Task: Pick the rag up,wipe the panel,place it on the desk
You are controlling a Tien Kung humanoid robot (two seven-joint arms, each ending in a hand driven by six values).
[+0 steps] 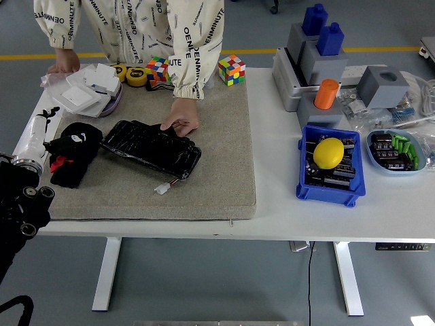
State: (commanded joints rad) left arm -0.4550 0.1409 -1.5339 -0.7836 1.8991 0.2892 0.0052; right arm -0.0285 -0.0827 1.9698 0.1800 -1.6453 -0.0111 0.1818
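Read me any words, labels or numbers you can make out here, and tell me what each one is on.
"OENMINUTE", repeated across the person's white jacket.
Yellow tape measures: face markings too small to read.
Parts in the blue bin and oval tray: no legible print.
Black panel, black rag: no text visible.

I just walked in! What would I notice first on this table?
Probably the bright yellow lemon sitting in the blue plastic bin on the right. Next, a person's hand touching the shiny black panel on the grey mat, with two colourful puzzle cubes behind.
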